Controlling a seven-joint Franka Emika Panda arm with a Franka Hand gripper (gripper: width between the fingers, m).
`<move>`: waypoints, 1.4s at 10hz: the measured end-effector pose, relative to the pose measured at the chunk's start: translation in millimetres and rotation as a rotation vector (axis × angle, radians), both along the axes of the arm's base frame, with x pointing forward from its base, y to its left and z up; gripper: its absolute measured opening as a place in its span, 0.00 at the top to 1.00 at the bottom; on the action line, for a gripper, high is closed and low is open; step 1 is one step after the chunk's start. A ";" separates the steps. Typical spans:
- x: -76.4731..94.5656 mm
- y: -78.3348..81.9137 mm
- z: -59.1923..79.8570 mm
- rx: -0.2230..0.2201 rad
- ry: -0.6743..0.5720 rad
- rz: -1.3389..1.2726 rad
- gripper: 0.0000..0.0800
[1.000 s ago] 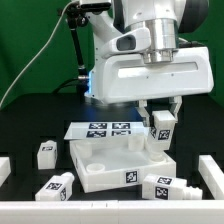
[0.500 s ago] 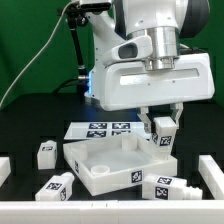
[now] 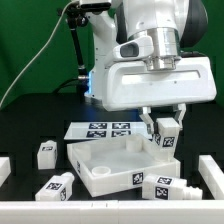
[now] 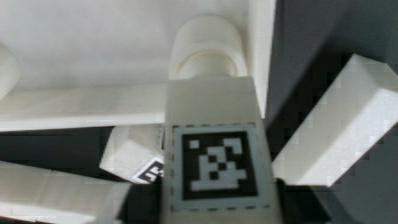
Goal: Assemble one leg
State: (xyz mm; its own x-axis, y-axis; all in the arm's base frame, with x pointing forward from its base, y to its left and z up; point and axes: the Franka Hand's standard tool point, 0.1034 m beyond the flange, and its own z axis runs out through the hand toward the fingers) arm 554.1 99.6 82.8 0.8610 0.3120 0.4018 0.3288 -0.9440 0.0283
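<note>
Grip is the main matter at this moment. The gripper [image 3: 163, 127] is clenched on the leg [image 3: 166, 141], with one finger on each side of the block. It holds the leg just above the white tray [image 3: 100, 183], at the tray's near corner on the exterior view's right. In the wrist view the leg [image 4: 214, 150] runs straight away from the camera toward this corner, with a tag face turned to the lens. I cannot tell from either view whether its lower end already touches the tray.

I judge the leg to be light and stiff: it is a small block of hard plastic that will not bend or be crushed by the fingers. Its faces look smooth, so it may slip or turn in the hold if it is pushed against the tray at an angle. The best hold is on two flat opposite faces, at the upper half, so the lower end stays free to enter the corner. The present hold seems to be of this kind.

Three loose legs [image 3: 45, 153] [image 3: 57, 186] [image 3: 165, 187] lie on the table [image 3: 25, 135] near the tray's near and left edges. The marker board [image 3: 100, 128] lies behind the tray's far edge.
</note>
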 end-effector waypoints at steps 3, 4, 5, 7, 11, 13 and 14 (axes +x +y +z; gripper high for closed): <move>3.3 -3.3 11.5 -0.006 0.004 0.001 0.25; 3.3 -3.4 18.5 -0.008 0.019 0.003 0.21; 3.9 -3.7 29.7 -0.016 0.074 0.008 0.19; 7.6 -3.2 34.0 -0.016 0.076 0.009 0.19; 4.3 5.7 31.4 -0.032 0.344 0.007 0.19; 19.9 6.3 25.6 -0.028 0.388 -0.008 0.19; 21.7 6.6 21.9 -0.025 0.392 -0.021 0.19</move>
